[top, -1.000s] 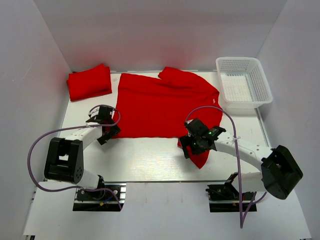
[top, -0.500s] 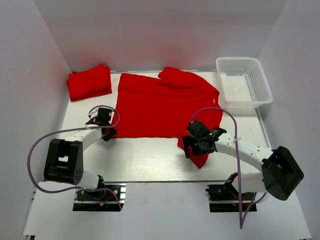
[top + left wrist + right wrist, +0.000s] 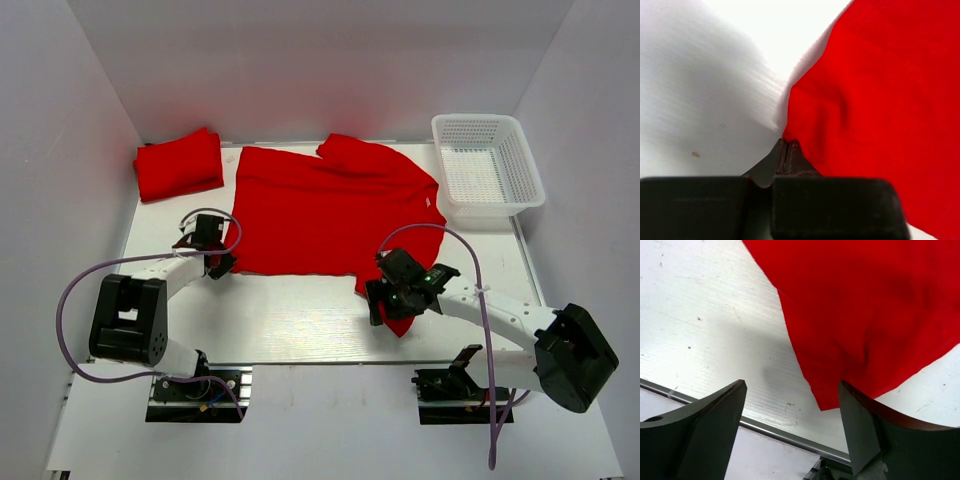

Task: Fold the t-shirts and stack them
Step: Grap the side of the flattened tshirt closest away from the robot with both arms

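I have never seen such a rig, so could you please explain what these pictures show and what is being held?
These are two robot arms bolted at the near edge of a white table. The wide picture looks down from above and behind them. The other two come from cameras on each wrist, looking past that arm's own fingers. A red spread t-shirt lies flat, a folded t-shirt sits at the far left, and a white basket stands at the far right. The left gripper is shut, pinching the spread t-shirt's near left corner. The right gripper is open, its fingers either side of the near right corner, holding nothing.
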`<control>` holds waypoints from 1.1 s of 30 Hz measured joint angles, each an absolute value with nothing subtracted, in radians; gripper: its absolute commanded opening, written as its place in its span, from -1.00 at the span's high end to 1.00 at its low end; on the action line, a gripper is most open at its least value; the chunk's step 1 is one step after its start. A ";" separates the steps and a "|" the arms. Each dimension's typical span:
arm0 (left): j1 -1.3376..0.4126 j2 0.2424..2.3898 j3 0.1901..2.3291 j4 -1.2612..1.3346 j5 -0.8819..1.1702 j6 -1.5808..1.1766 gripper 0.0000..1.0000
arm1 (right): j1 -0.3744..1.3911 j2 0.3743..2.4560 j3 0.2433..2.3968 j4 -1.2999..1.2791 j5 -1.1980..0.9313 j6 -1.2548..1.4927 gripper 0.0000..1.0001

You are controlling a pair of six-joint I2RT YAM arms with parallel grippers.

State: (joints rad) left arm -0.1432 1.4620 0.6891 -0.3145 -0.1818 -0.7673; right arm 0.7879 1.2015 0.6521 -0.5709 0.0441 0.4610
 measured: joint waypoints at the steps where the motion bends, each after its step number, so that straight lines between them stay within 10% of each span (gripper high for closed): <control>1: -0.143 1.459 0.689 -0.322 -0.183 -0.767 1.00 | 0.790 1.202 0.652 -0.570 0.042 0.460 -0.52; 8: -0.143 1.432 0.686 -0.389 -0.209 -0.762 1.00 | 0.799 1.254 0.650 -0.586 0.108 0.497 -0.28; 19: -0.143 1.423 0.693 -0.445 -0.229 -0.749 1.00 | 0.798 1.274 0.617 -0.593 0.150 0.549 1.00; 33: -0.143 1.423 0.750 -0.495 -0.238 -0.719 1.00 | 0.801 1.171 0.713 -0.739 -0.218 0.363 1.00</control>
State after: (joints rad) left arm -0.1432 1.4227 0.7502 -0.4946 -0.2382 -0.7193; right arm 0.8009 1.1706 0.7128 -0.7395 -0.2180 0.3630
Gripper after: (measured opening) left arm 0.022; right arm 0.013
